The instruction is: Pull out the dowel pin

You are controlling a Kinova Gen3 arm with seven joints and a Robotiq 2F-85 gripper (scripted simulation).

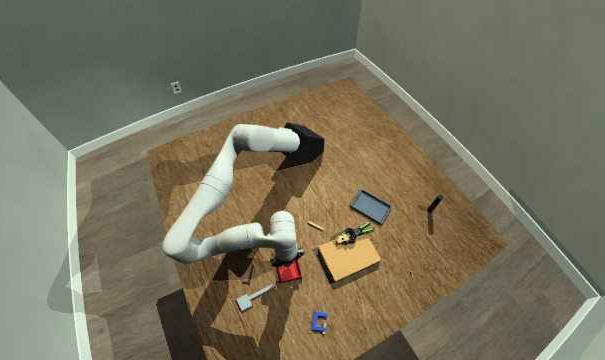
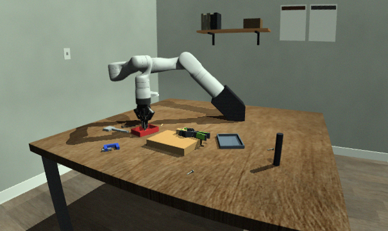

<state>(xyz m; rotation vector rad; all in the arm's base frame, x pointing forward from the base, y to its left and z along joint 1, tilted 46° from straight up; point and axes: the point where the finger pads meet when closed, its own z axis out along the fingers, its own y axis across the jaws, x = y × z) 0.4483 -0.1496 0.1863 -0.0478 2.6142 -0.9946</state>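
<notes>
Pin (image 2: pixel 145 126), as I judged it, was pinched in the nearly closed gripper (image 2: pixel 145 128), directly above the red tray (image 2: pixel 139 131); the clamped block (image 1: pixel 341 240) lay well off toward the bench board (image 1: pixel 349 259). This looked like the put-down step: opening low over the tray came next.

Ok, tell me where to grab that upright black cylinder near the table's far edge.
Take the black cylinder around its upper shaft, coming in from the side with the jaws level. It stands upright, slim and round, alone apart from a small screw at its base.
</notes>
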